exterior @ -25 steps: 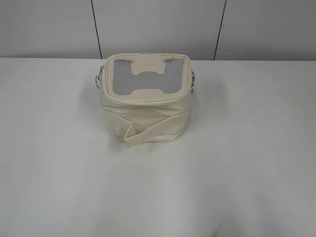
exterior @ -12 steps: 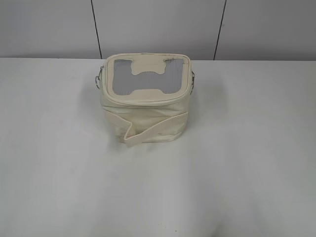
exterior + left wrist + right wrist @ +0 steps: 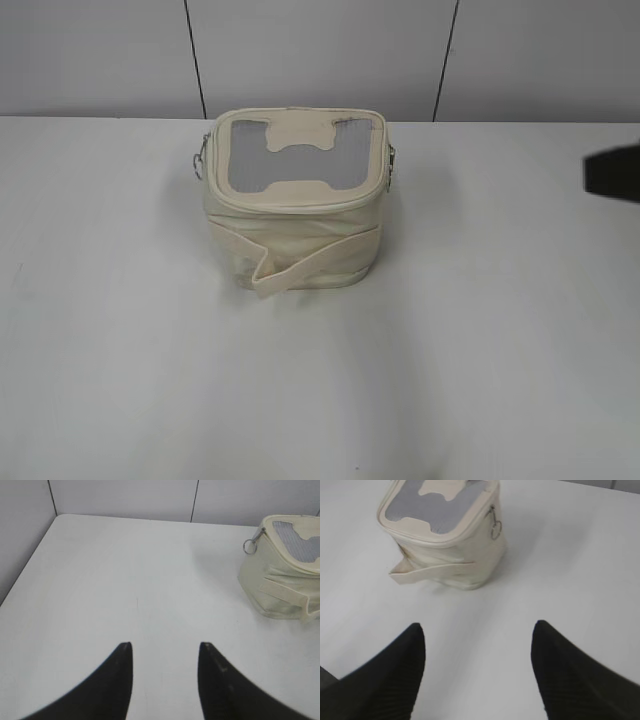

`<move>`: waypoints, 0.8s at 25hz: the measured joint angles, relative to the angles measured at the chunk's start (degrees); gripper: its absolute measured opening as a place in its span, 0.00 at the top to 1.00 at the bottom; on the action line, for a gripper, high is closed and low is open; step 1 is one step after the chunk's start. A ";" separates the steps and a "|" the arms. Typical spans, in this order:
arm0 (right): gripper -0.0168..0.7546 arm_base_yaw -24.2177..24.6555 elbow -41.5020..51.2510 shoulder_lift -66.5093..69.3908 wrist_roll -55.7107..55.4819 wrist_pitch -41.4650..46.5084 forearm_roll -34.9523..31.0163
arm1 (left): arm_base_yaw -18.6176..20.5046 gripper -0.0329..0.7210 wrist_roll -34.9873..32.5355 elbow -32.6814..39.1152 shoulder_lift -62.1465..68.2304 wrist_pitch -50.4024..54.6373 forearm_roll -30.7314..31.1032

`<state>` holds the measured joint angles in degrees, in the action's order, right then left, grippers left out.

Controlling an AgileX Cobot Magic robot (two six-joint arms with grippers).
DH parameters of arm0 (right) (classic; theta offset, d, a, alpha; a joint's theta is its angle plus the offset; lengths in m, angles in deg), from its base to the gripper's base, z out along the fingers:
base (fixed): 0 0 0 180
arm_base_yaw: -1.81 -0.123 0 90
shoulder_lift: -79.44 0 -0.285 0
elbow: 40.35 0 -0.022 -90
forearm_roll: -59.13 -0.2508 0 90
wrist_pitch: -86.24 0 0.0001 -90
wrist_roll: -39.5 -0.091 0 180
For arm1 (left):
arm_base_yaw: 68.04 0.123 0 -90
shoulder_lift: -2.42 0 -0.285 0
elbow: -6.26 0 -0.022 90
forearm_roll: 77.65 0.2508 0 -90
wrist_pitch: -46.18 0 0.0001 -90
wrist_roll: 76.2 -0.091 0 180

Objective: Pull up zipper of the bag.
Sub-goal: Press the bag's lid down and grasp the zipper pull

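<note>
Your left gripper (image 3: 165, 652) hangs spread and empty, the bag (image 3: 285, 575) ahead to its right. Your right gripper (image 3: 477, 640) is likewise parted, the bag ahead-left, its zipper (image 3: 465, 530) pull facing it.

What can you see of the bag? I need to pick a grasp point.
The bag is small, boxy, cream, seemingly leatherette, standing upright on the white table. Its top has a grey window with a bone-shaped cream patch. The zipper runs round the top rim, with silver ring pulls on both sides. A strap slants across the front. Only the table touches it; both pincers are away from it.
</note>
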<state>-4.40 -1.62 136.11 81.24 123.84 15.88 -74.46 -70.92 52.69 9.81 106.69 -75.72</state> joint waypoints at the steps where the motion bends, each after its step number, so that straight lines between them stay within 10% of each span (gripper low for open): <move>1: 0.31 0.00 -2.70 5.90 4.69 0.15 -2.78 | 0.00 0.50 0.00 0.00 0.00 0.00 0.00; 7: 0.32 -0.05 -31.36 39.04 19.36 10.16 -13.54 | 0.00 0.51 0.00 0.00 0.00 0.00 0.00; 20: 0.32 -12.77 -92.83 88.21 15.16 30.94 -12.49 | -0.09 0.54 -0.96 -1.95 7.74 1.49 -4.67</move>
<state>-17.17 -94.45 224.32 96.40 154.78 3.39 -74.55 -71.88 50.74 17.55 108.18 -80.39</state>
